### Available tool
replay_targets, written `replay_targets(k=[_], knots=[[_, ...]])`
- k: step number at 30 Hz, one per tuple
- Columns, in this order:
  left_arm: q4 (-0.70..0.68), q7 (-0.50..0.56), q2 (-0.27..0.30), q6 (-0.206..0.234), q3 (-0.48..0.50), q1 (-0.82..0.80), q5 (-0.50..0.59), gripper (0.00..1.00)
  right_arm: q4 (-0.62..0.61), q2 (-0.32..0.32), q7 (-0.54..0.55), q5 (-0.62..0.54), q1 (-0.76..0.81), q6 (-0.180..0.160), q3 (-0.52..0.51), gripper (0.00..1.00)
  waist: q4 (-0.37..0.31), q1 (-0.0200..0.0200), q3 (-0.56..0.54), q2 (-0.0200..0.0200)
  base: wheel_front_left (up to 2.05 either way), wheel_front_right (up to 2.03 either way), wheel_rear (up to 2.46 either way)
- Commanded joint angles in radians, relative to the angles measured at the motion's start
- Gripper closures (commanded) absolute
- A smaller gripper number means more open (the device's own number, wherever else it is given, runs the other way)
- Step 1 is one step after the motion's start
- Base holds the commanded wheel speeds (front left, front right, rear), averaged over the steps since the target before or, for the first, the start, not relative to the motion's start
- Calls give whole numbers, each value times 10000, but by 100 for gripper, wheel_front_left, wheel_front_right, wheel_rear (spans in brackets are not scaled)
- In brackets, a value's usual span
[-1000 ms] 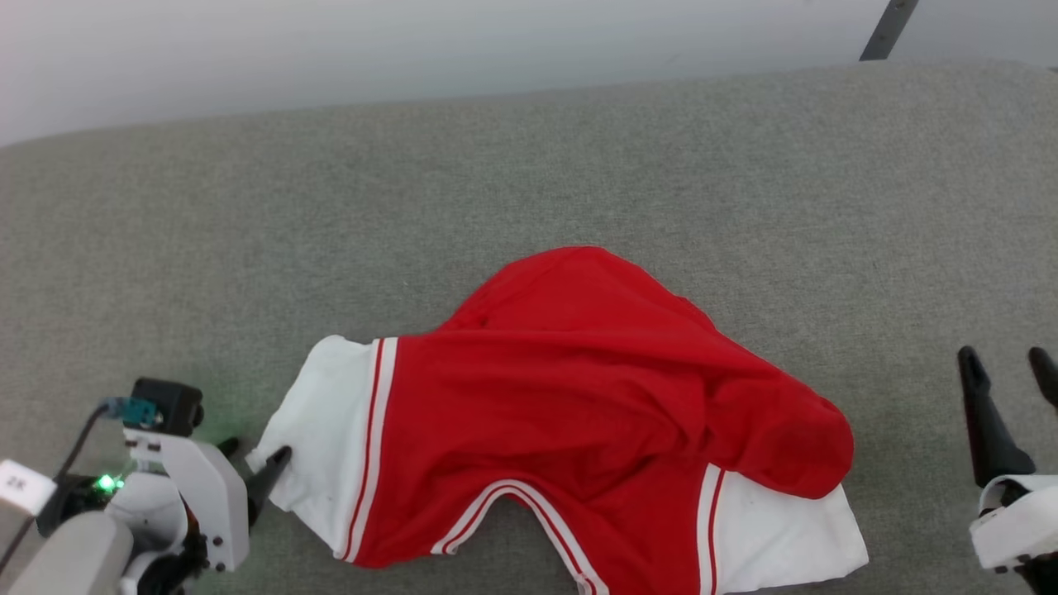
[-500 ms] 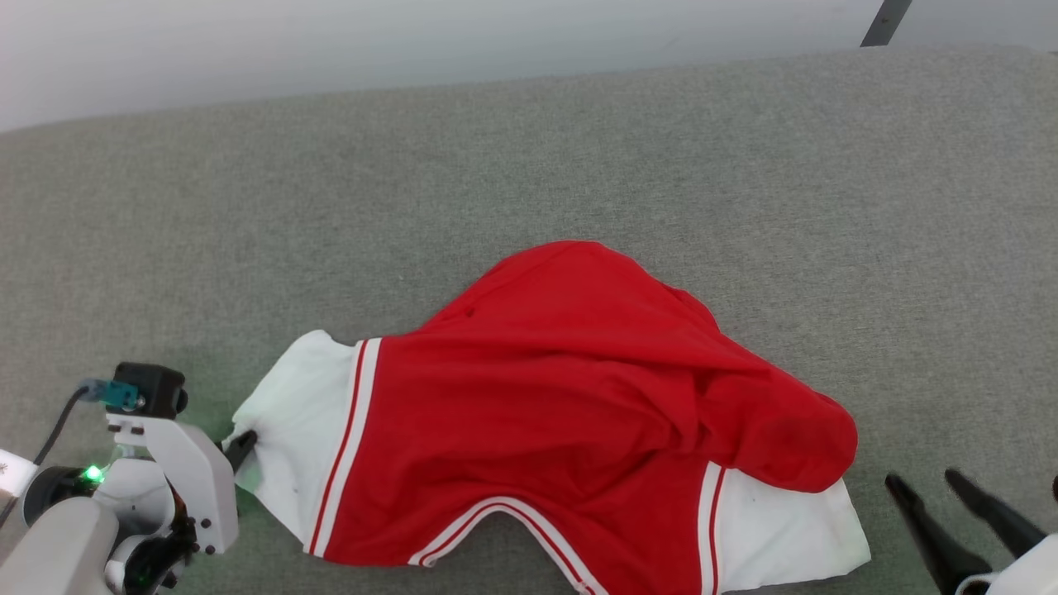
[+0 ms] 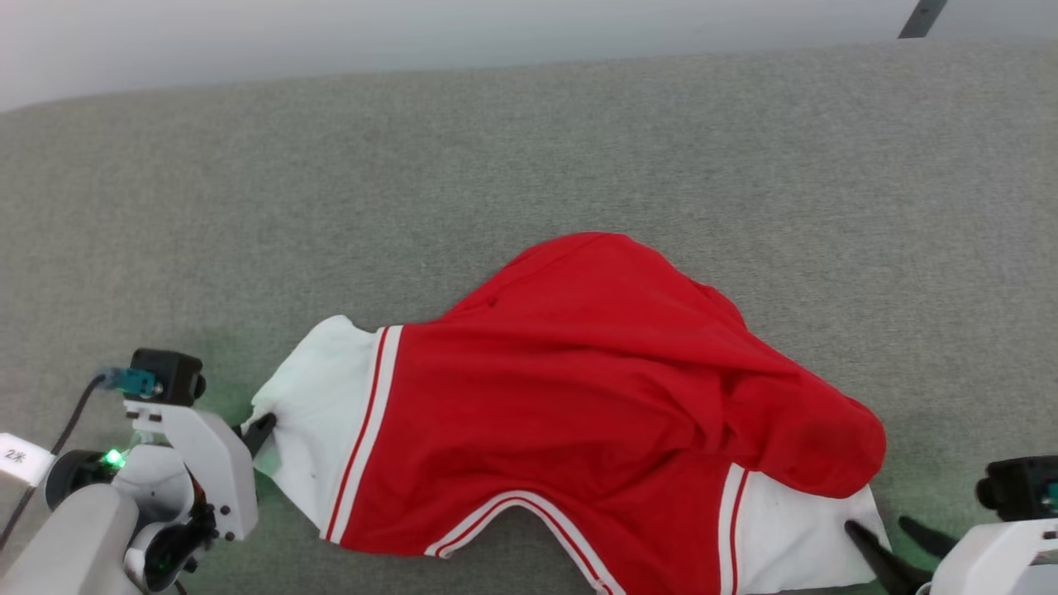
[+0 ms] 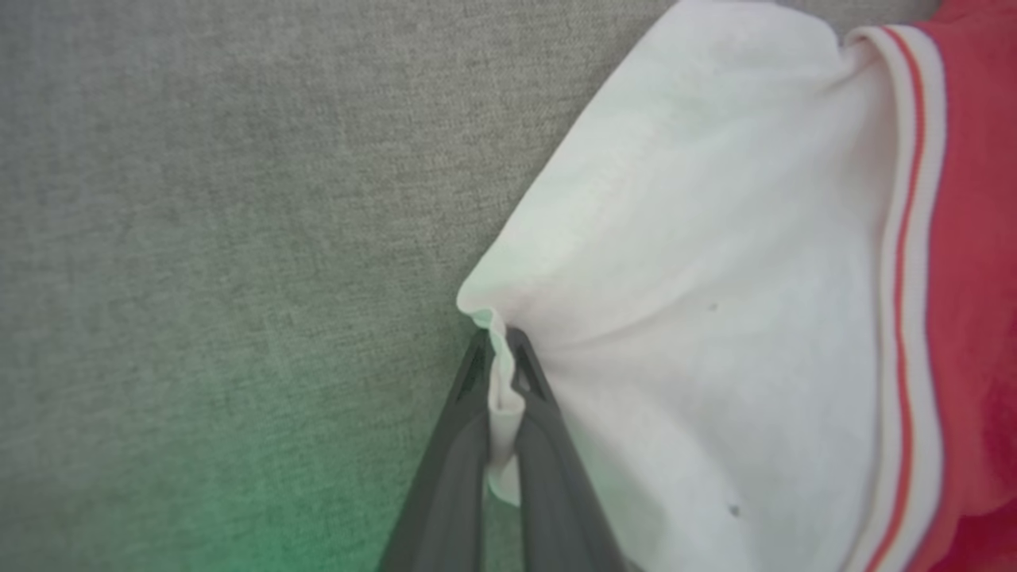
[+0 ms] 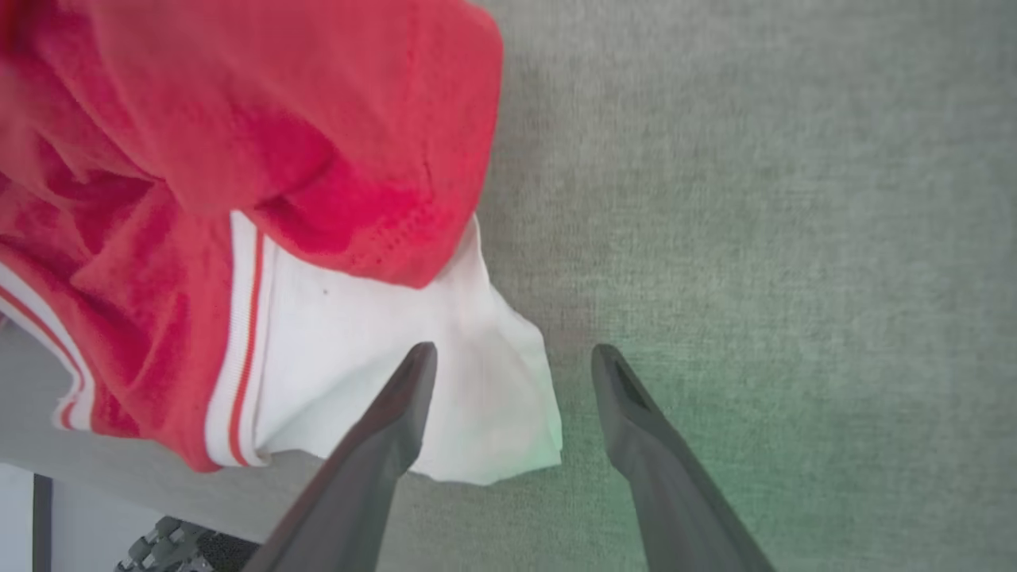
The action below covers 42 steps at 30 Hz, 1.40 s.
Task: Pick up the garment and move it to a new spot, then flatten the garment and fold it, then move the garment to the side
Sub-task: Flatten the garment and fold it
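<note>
Garment (image 3: 595,397) lies rumpled near the front edge of the grey fabric surface (image 3: 529,165). Its red body is humped over part of the white sleeve on the robot's right, and its striped trim is cut off at the bottom of the head view. Left gripper (image 4: 496,357) is clenched on a pinch of the other white sleeve's outer edge; right gripper (image 5: 512,353) is spread wide, straddling the right sleeve's corner, contact unclear. Pale wall (image 3: 331,33) and dark bar (image 3: 922,16) lie beyond the far edge, and the dark treaded shape (image 5: 159,548) below the near edge is possibly a wheel.
</note>
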Motion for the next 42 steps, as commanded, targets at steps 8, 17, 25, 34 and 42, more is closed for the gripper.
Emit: replay_targets(k=[8,17,25,34,42], knots=[[220,81,-515,-14,-610,324,-108,100,1354,-261,810,253,-481,-7,582,100,314,0,-93,-1,0,0,0],[129,418,-416,-15,-789,377,-340,100,1309,-787,1249,876,-920,-2,517,100,514,0,-553,-1,0,0,0],[-899,1333,47,121,-530,-359,-731,100,377,-1460,1990,1598,-2103,-2,206,100,683,0,-1419,-1,0,0,0],[-2170,2245,642,328,-89,-2021,-786,100,468,-2053,1854,1584,-4901,-2,739,100,899,0,-2200,-1,0,0,0],[-2038,2357,510,209,-124,-4456,-272,100,2258,-2151,-243,1719,-7926,-2,1972,100,1113,0,-2690,-1,0,0,0]])
